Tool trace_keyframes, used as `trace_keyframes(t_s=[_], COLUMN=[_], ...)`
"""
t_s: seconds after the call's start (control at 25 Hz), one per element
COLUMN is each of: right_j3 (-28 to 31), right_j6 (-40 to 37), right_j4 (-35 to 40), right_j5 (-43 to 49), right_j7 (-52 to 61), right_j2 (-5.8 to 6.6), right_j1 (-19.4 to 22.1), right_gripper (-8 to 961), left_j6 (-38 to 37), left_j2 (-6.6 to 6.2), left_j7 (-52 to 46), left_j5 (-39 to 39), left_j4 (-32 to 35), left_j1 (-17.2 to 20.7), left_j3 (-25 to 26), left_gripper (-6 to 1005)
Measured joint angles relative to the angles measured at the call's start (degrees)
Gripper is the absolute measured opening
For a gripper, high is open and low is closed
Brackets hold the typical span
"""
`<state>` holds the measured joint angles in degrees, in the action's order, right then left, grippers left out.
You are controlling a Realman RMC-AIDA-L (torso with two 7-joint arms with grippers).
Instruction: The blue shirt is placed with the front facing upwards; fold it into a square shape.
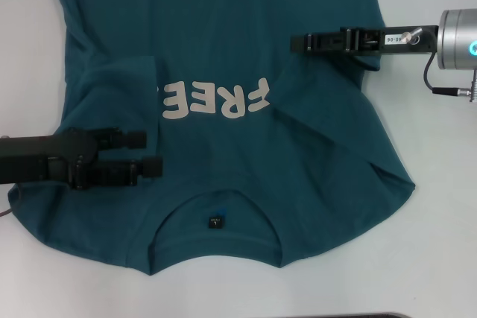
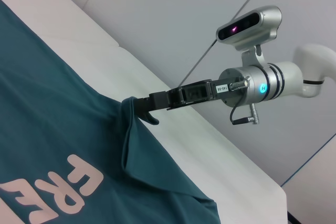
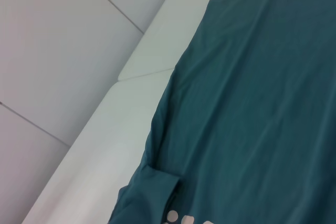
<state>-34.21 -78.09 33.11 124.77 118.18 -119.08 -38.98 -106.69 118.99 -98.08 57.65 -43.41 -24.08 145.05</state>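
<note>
The blue shirt [image 1: 223,154] lies front up on the white table, its collar and dark neck label [image 1: 215,222] nearest me and the pale "FREE" lettering [image 1: 216,100] across the chest. My right gripper [image 1: 298,41] reaches in from the right and is part open around a pinch of the shirt's side fabric. The left wrist view shows that fabric [image 2: 131,129] pulled up into a peak at the right gripper [image 2: 140,109]. My left gripper [image 1: 149,153] hovers open over the shirt's left shoulder area. On the left a fold of cloth [image 1: 119,80] overlaps the last letter.
White table [image 1: 440,243] shows around the shirt on the right, left and near edge. The shirt's right shoulder lies toward the table's right side. In the right wrist view the shirt [image 3: 252,103] lies beside bare table [image 3: 105,129].
</note>
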Motion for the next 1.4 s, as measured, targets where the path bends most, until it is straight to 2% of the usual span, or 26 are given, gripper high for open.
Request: trace_keyframes(t_s=[0.32, 0.76, 0.88, 1.16, 1.4], right_j3=[-2.5, -2.5, -2.4, -1.7, -0.6], right_j6=[-1.2, -2.3, -2.7, -3.1, -3.1], right_j4=[0.2, 0.6, 1.1, 1.2, 1.0], right_j5=[0.0, -1.1, -1.0, -1.1, -1.0], right_j7=[8.3, 10.0, 10.3, 11.2, 11.6], right_j2=[1.61, 2.38, 2.85, 5.01, 6.0], right_j1=[-0.2, 0.1, 1.7, 7.8, 11.4], right_gripper=[624, 624, 623, 623, 623], left_j6=[0.0, 0.0, 0.0, 0.0, 0.0], left_j2=[0.09, 0.27, 0.26, 0.32, 0.32], left_j7=[0.0, 0.2, 0.3, 0.6, 0.6], left_j5=[0.0, 0.0, 0.0, 0.0, 0.0], left_j4=[0.0, 0.1, 0.1, 0.1, 0.7], left_j1=[0.0, 0.2, 0.3, 0.5, 0.1], left_j3=[-0.1, -0.1, -0.1, -0.1, -0.1], left_gripper=[887, 886, 885, 885, 885])
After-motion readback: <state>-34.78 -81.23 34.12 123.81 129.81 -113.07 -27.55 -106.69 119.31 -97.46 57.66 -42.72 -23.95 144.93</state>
